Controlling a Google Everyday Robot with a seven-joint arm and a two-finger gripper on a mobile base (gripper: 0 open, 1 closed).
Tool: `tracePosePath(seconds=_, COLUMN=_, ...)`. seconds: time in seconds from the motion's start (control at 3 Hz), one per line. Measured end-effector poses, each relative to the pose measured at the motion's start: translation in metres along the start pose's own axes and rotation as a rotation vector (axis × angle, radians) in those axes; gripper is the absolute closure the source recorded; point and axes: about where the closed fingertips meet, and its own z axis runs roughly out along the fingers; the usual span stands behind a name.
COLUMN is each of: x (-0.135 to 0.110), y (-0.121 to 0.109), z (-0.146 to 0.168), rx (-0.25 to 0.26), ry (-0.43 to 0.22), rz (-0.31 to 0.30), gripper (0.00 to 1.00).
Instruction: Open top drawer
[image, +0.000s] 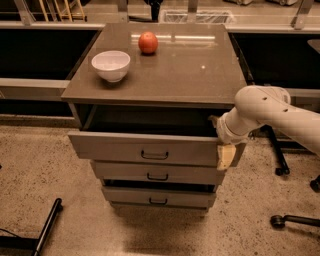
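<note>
The top drawer (120, 148) of the grey-brown cabinet stands pulled out, its dark inside showing under the countertop. Its flat front carries a small dark bar handle (154, 155) at the centre. My gripper (224, 155) is at the drawer's right front corner, its pale finger hanging over the right end of the drawer front. The white arm reaches in from the right edge of the view. The two lower drawers (157, 176) sit below, less far out.
On the countertop (190, 70) stand a white bowl (110, 65) at the left and a red apple (148, 42) at the back. Chair wheels (280, 170) are on the speckled floor at the right. A dark bar (47, 227) lies at bottom left.
</note>
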Motion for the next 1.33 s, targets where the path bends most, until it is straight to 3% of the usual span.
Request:
tracePosePath(seconds=0.33, x=-0.013, y=0.004, z=-0.001, rx=-0.008, ry=-0.003, rz=-0.052, gripper=0.09)
tracePosePath(seconds=0.67, x=-0.013, y=0.004, z=-0.001, rx=-0.008, ry=-0.002, rz=-0.052, gripper=0.28)
tracePosePath(seconds=1.0, x=-0.015, y=0.006, z=-0.002, rx=-0.028, ry=0.001, rz=-0.046, gripper=0.24)
tracePosePath(seconds=1.33, x=-0.018, y=0.024, z=-0.012, rx=-0.062, ry=0.012, rz=-0.039, gripper=0.27)
